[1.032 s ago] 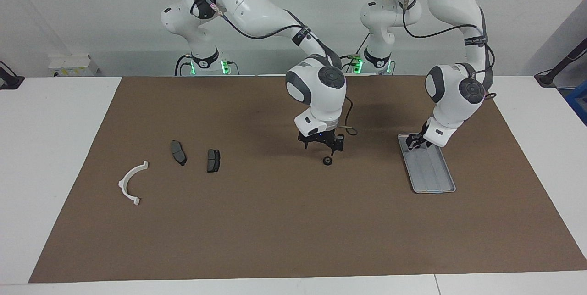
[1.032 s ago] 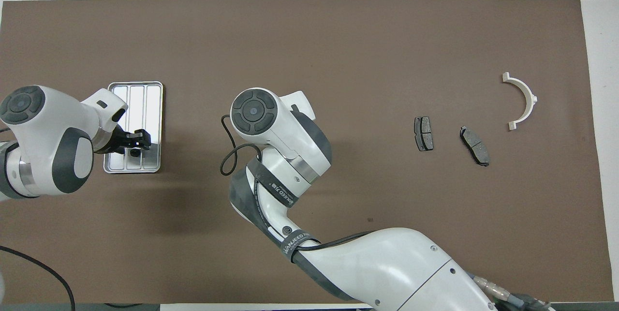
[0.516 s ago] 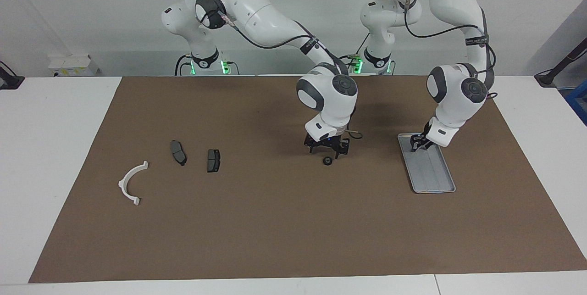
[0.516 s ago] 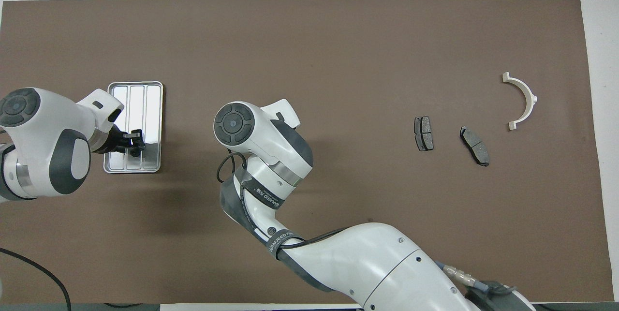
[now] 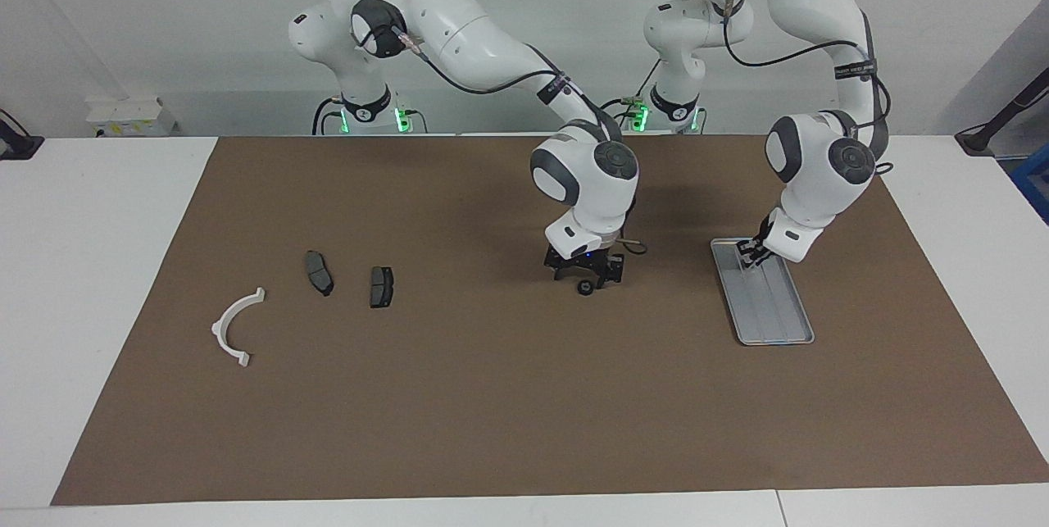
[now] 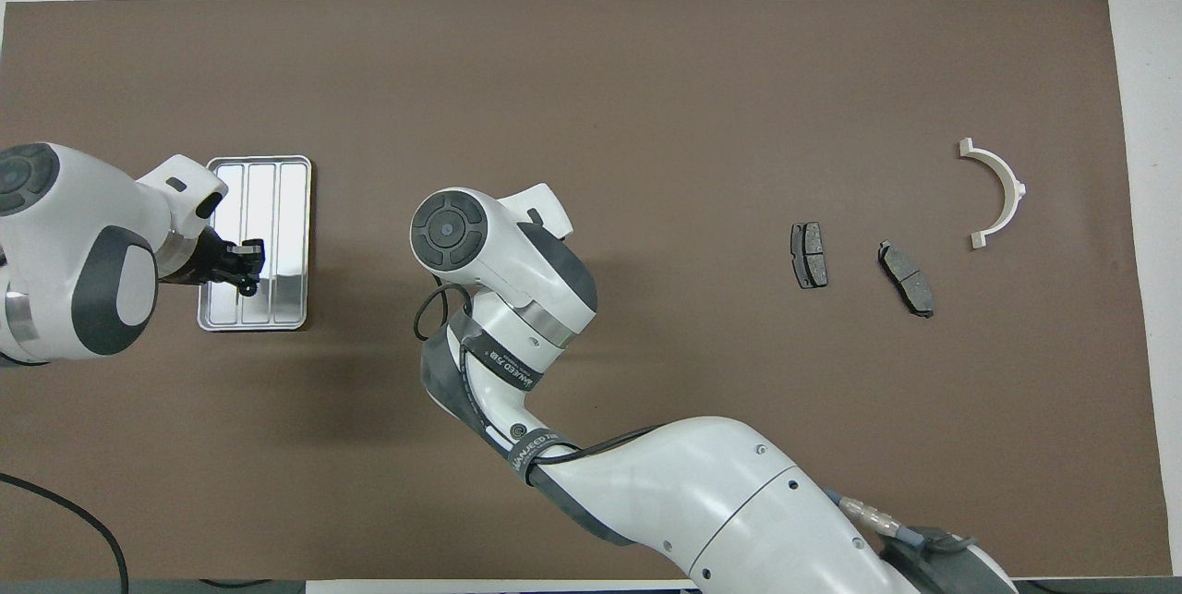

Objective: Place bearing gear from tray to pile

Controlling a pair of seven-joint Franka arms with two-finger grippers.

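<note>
The small black bearing gear lies on the brown mat mid-table, off the tray. My right gripper is open and low over the gear, with one finger on each side of it. In the overhead view the right arm's wrist hides both. The silver ridged tray lies toward the left arm's end. My left gripper hangs over the tray's end nearer the robots. The pile is a white half-ring bracket and two dark plates, toward the right arm's end.
The brown mat covers most of the white table. The right arm stretches across the mat's middle from its base. A black cable loop hangs beside its wrist.
My right gripper has shifted slightly toward the left arm's end and come down onto the gear. My left gripper has nearly closed over the tray. The gear has not moved.
</note>
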